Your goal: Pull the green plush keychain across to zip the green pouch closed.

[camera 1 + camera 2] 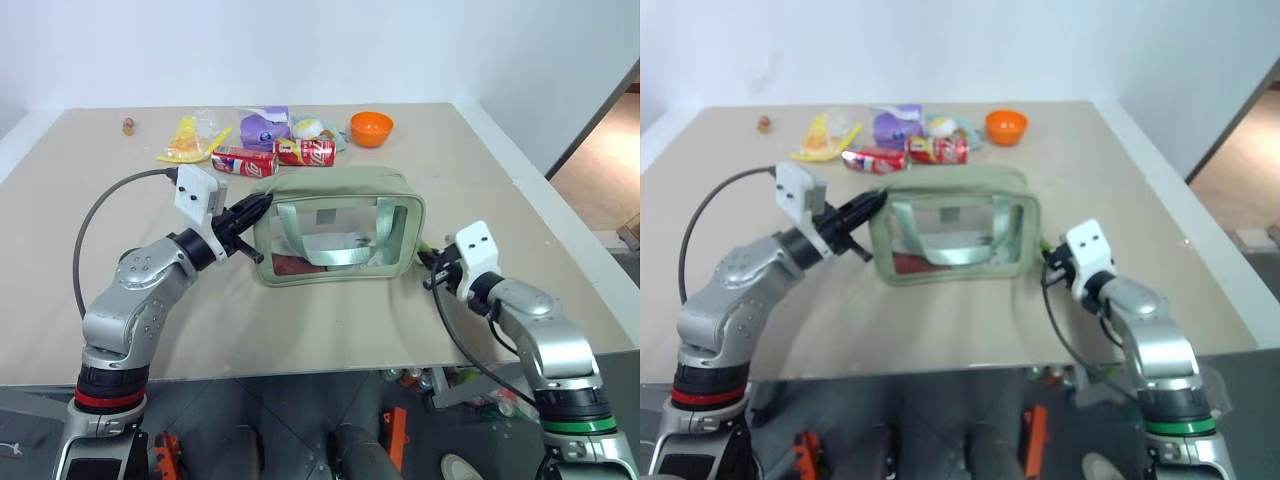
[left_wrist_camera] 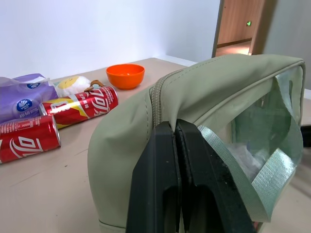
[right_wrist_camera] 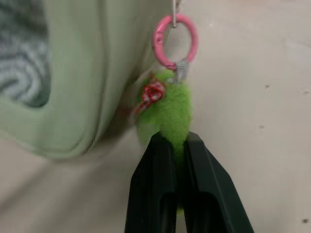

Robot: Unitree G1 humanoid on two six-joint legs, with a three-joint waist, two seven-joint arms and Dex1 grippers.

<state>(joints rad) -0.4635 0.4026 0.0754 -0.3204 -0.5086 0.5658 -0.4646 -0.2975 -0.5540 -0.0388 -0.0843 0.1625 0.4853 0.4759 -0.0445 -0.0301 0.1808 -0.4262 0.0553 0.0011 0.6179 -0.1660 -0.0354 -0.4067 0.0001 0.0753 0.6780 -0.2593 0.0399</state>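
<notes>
The pouch [image 1: 338, 228] sits mid-table [image 1: 120, 300]; behind it lie 2 cans [image 1: 275, 157] and, further right, a bowl [image 1: 371, 128]. The keychain [image 3: 171, 114] hangs at its right end.

Pouch contents [image 1: 320, 250] unreadable (window glare).

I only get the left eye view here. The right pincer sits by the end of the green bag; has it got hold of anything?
Observer: Yes. In the right wrist view the right pincer is shut on the green plush keychain.
Operator: What joins that fuzzy thing to the bag?
Observer: A pink ring above it, hanging beside the green pouch.
Operator: And the left pincer, is it only touching the bag?
Observer: The left wrist view shows the left pincer shut on the fabric at the pouch's end, just below the zipper line.
Operator: Is the zipper closed there?
Observer: It looks closed at that end.
</notes>
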